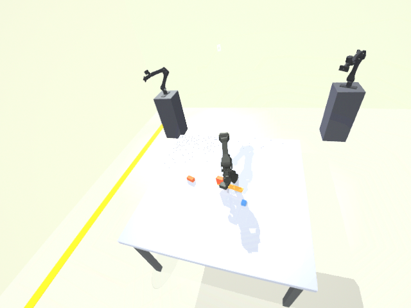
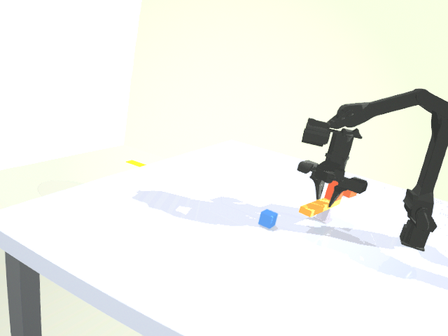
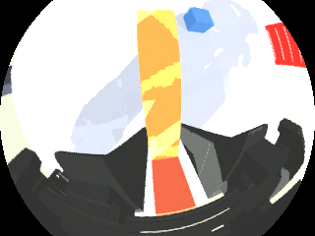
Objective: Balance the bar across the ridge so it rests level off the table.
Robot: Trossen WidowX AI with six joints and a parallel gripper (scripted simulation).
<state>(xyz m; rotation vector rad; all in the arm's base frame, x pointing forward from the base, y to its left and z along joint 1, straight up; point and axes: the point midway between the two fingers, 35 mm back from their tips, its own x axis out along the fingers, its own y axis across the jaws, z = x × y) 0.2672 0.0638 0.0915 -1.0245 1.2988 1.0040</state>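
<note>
easing the orange bar, clamped in the hand over the pale ridge, into balance calls for centring its weight above the ridge, then parting the fingers slowly and evenly.

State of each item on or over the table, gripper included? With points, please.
gripper [image 1: 226, 186] [image 2: 324, 203] [image 3: 164, 140]: shut on the bar
orange bar [image 1: 236, 188] [image 2: 311, 209] [image 3: 161, 59]: gripped, raised off the table
red block [image 1: 219, 179] [image 2: 330, 190] [image 3: 172, 184]: at the bar's end, support unclear
small orange block [image 1: 190, 179] [image 2: 349, 194]: ungripped
blue cube [image 1: 243, 202] [image 2: 267, 218] [image 3: 198, 20]: on the table, ungripped
</note>
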